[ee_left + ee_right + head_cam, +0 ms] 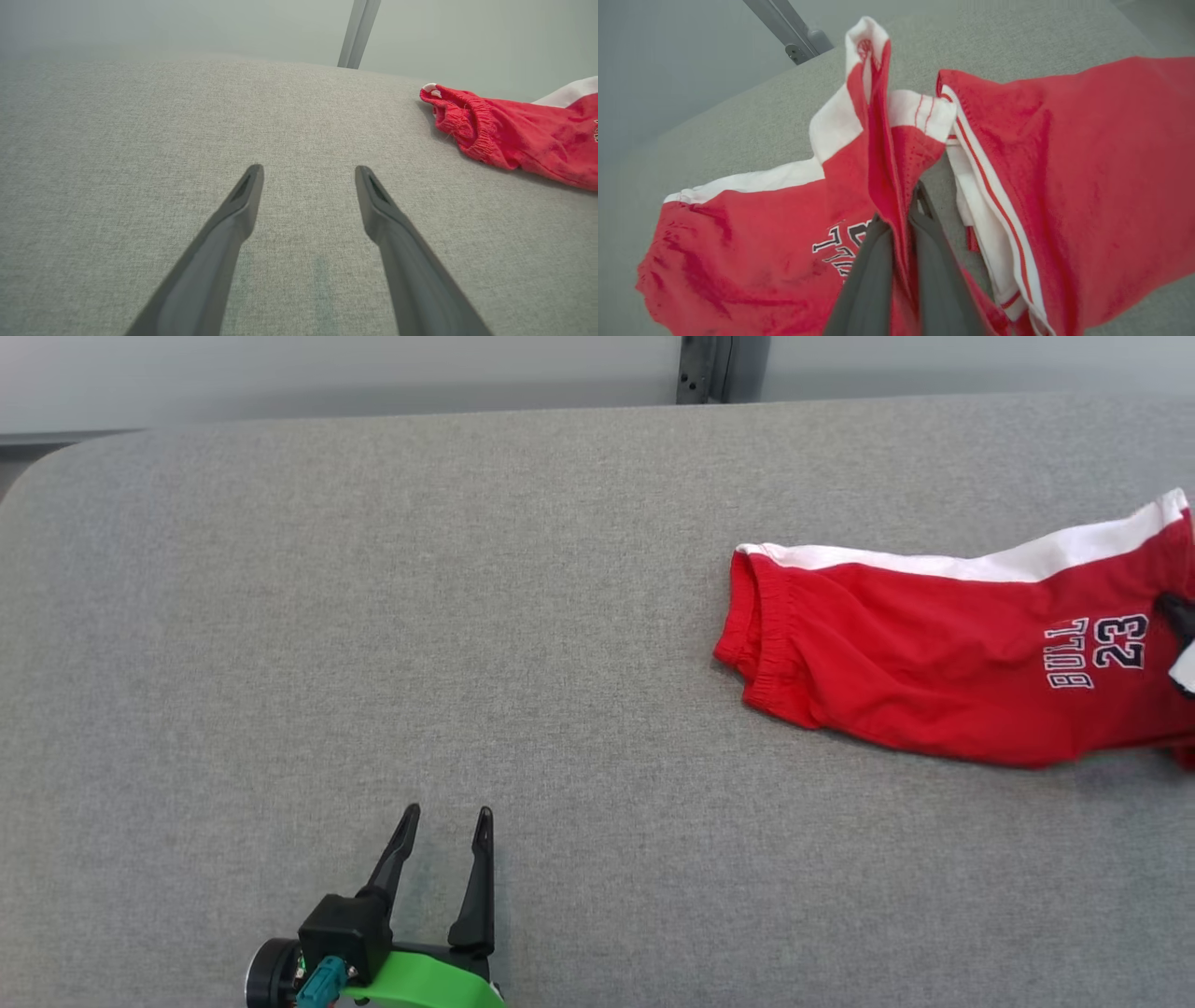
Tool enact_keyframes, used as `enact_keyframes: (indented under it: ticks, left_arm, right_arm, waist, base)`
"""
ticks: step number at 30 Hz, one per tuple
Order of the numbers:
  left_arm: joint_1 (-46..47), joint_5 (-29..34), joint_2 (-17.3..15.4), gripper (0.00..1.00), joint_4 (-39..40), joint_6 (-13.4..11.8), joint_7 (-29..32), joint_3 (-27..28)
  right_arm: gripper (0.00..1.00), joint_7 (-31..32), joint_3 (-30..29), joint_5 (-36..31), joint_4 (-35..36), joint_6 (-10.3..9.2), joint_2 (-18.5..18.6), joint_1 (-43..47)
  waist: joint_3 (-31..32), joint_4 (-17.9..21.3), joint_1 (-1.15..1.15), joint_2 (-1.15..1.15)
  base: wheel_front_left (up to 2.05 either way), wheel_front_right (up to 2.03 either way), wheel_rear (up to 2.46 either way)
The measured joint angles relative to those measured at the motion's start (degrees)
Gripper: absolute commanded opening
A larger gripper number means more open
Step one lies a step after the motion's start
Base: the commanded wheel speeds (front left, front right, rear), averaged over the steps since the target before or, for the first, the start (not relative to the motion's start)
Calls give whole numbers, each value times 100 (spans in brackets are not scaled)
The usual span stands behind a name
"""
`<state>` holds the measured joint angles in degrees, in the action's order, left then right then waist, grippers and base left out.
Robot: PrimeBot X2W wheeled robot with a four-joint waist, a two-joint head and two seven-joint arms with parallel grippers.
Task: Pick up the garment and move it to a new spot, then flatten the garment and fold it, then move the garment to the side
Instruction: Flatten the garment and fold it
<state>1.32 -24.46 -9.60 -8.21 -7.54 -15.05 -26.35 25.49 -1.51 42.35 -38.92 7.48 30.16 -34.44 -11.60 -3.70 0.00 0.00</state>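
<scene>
The red knit shorts (915, 653) with a white side stripe lie on the grey woven-fabric padded surface (373, 616), in the right half of the head view at about 3 o'clock. Their long axis runs from 9 o'clock to 3 o'clock, rising slightly toward 2 o'clock at the right end. The gathered elastic waistband (758, 635) is the end pointing to 9 o'clock. The white stripe (980, 563) runs along the edge facing 12 o'clock.

Dark, white-edged print near the right end reads "BULL" and, beside it, "23" (1097, 651). The letters are turned on their side and run up toward 12 o'clock. Part of the same print shows in the right wrist view, partly covered by the fingers.

The right gripper (900, 210) has its two dark fingers pressed together on a raised fold of the shorts' red cloth, near the white-trimmed leg hems. Its dark tip shows at the right edge of the head view.

The left gripper (447, 814), on a green mount, sits at 7 o'clock in the head view, well apart from the shorts. Its fingers are spread with nothing between them and point toward 12 o'clock over bare grey fabric.

A grey metal post (702, 369) stands at 12 o'clock beyond the far edge.
</scene>
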Motion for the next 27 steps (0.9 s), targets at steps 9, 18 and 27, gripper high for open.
enact_keyframes:
  ticks: [9, 18, 27]
  left_arm:
    - [-181, 43, 140, 100, -49, 24, 0, 2]
    - [17, 201, 354, 100, -243, 208, 1, -213]
    - [186, 255, 516, 100, -475, 277, 0, -245]
  right_arm:
    - [0, 526, 194, -64, 1362, 1, -1141, 66]
    - [0, 190, 36, -1157, 1284, 0, -2590, -8]
    - [0, -673, -222, -1715, 240, 0, -2720, -458]
  waist:
    - [392, 124, 0, 0]
    - [248, -32, 0, 0]
    - [-41, -608, 0, 0]
  base:
    - [0, 0, 0]
    - [0, 0, 0]
    - [0, 0, 0]
